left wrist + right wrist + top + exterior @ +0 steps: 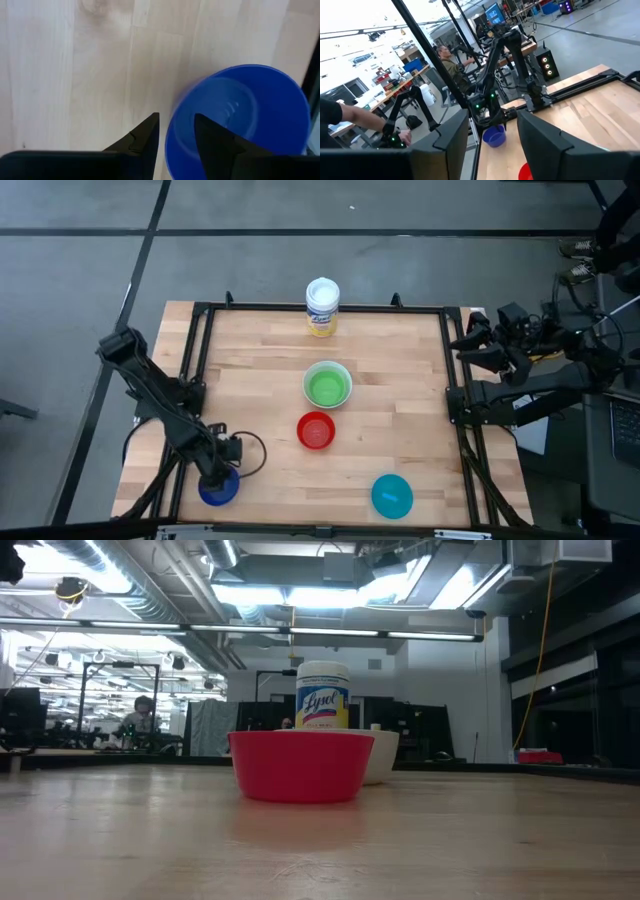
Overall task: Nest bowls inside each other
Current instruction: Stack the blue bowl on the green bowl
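Left gripper (176, 131) fingers parted astride the dark blue bowl's (250, 115) rim at the bench's (400, 430) front-left corner, apparently not yet pinching; right gripper (492, 137) fingers open, parked off the right edge. Probably a pick-up step, needing closure, then carriage toward green-in-white bowl (327, 385); red bowl mid-bench; teal bowl (392, 494) front-right.

A grey floor (300, 220) crossed by dark seams is seen around the wooden table (400, 430). In the low view, a large hall is shown behind the tabletop: long strip lights (300, 595) and silver ducts (150, 580) are hung under the ceiling, and a yellow cable (545, 630) is draped down at one side. Workbenches (385, 95) and seated people (447, 62) are visible in the right wrist view.
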